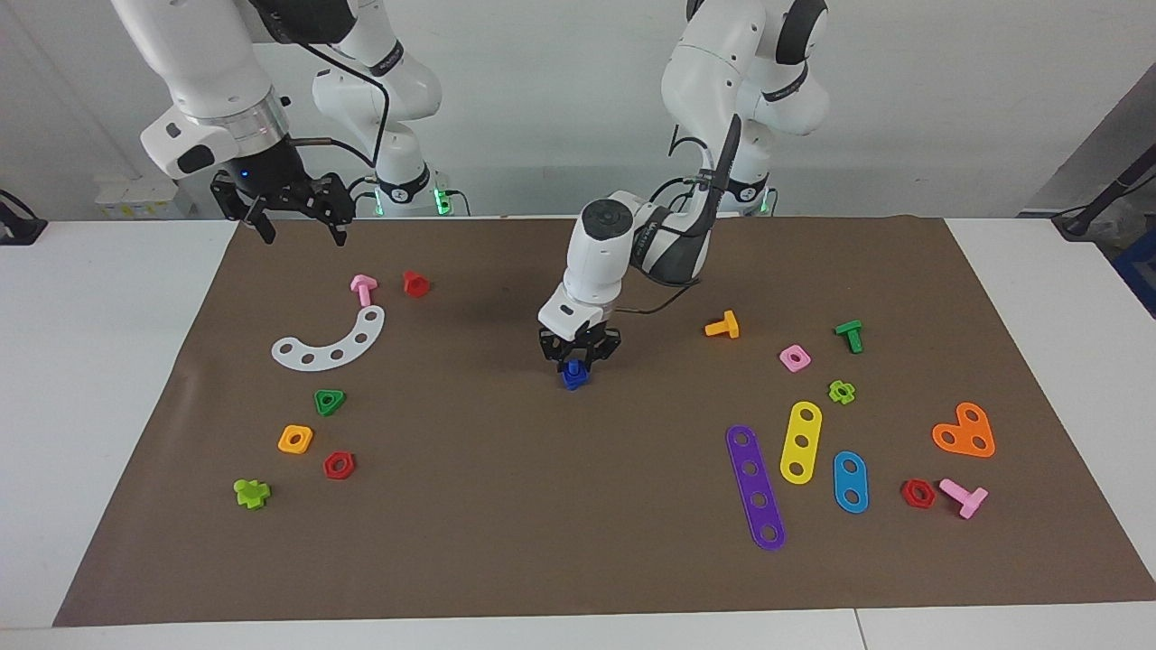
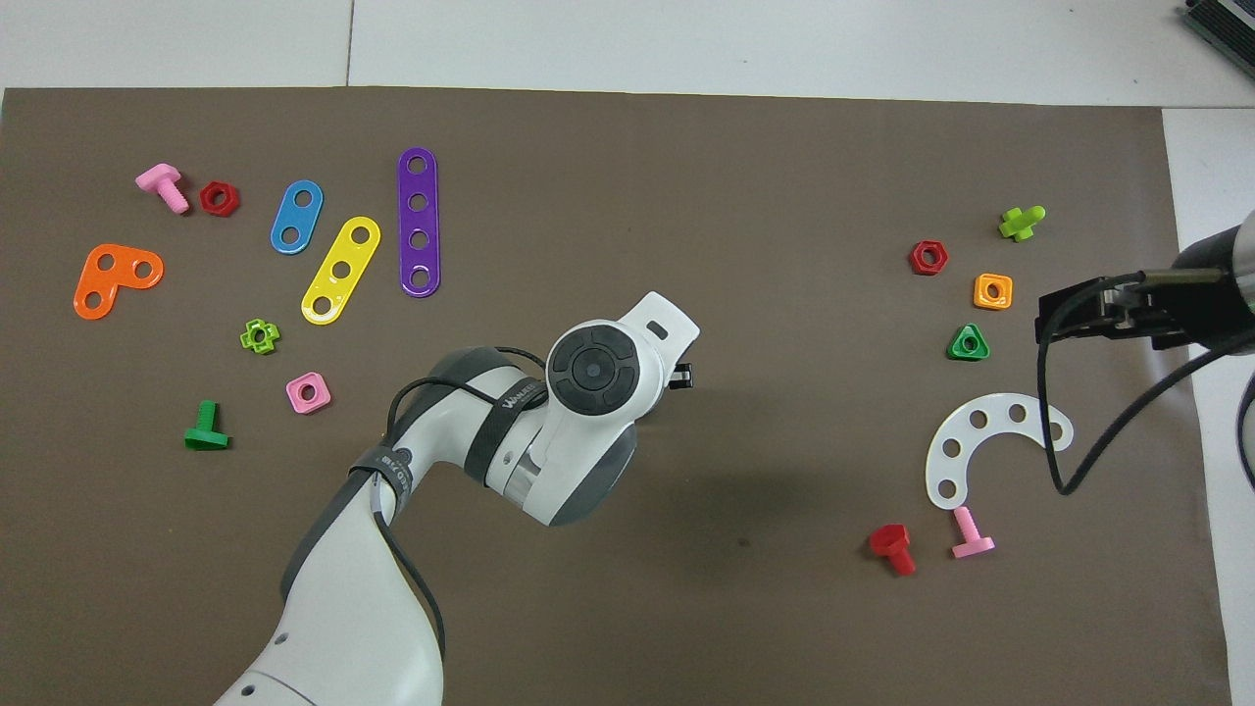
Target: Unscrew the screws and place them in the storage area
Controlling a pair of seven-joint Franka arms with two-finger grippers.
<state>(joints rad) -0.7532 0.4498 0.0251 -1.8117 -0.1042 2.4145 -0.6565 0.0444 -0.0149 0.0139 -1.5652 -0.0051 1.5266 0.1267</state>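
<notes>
The dark-blue screw (image 1: pixel 574 376) is in the middle of the brown paper mat (image 1: pixel 506 515), the storage area. My left gripper (image 1: pixel 575 363) points straight down and is shut on the screw's top. The screw's lower end is at the mat's surface; I cannot tell whether it rests there. In the overhead view my left arm's wrist (image 2: pixel 593 371) hides the screw and the fingers, above the mat (image 2: pixel 745 196). My right gripper (image 1: pixel 301 227) is open and empty, up over the mat's edge at the right arm's end; it also shows in the overhead view (image 2: pixel 1045 320).
Toward the right arm's end lie a white curved strip (image 1: pixel 334 343), a pink bolt (image 1: pixel 363 289), a red bolt (image 1: pixel 415 283) and several nuts. Toward the left arm's end lie an orange bolt (image 1: pixel 722 326), a green bolt (image 1: pixel 849 335), and purple (image 1: pixel 755 486), yellow and blue strips.
</notes>
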